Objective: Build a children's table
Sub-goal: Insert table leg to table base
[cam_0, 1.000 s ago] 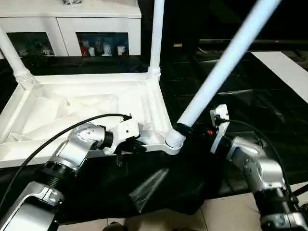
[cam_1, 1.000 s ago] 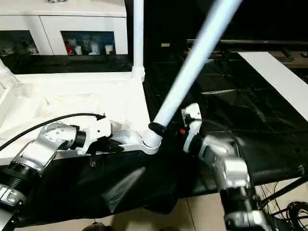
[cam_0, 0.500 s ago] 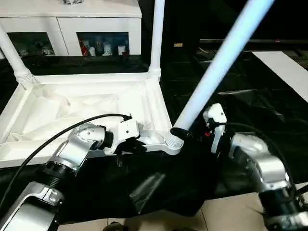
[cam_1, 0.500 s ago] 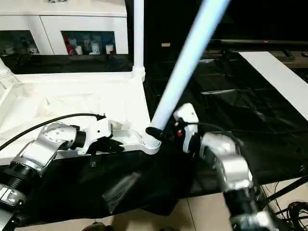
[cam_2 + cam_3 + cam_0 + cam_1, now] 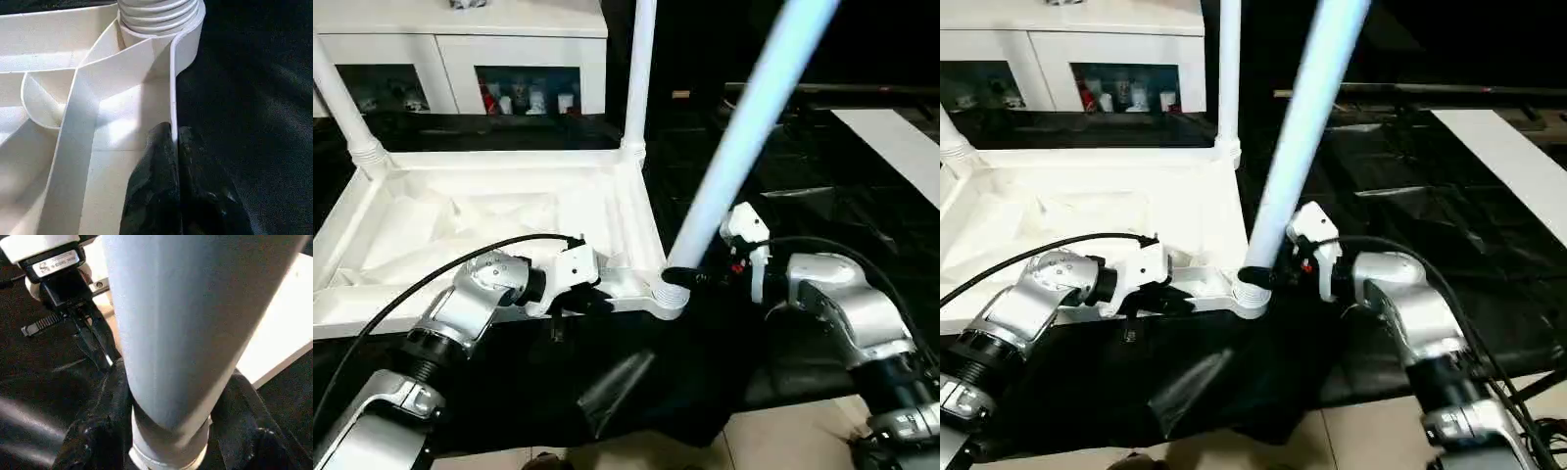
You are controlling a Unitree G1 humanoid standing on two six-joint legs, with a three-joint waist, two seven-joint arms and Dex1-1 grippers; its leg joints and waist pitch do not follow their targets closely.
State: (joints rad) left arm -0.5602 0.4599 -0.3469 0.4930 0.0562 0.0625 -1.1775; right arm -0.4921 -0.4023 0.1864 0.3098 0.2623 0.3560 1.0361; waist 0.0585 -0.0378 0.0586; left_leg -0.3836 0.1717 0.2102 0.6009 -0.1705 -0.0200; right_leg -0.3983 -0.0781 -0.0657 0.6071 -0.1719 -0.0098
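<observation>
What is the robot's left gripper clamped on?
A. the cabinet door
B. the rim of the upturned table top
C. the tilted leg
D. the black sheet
B: the left gripper has its two black fingers pinched on either side of the thin rim of the table top, near the corner socket; the right gripper holds the tilted leg.

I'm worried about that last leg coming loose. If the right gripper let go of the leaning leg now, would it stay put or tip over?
Probably it would tip. The leg leans hard from the corner socket, unlike the upright back leg. It looks stiff and light, a smooth tube, so it might slip through the right gripper. The left gripper pinching the table top rim should limit shifting.
</observation>
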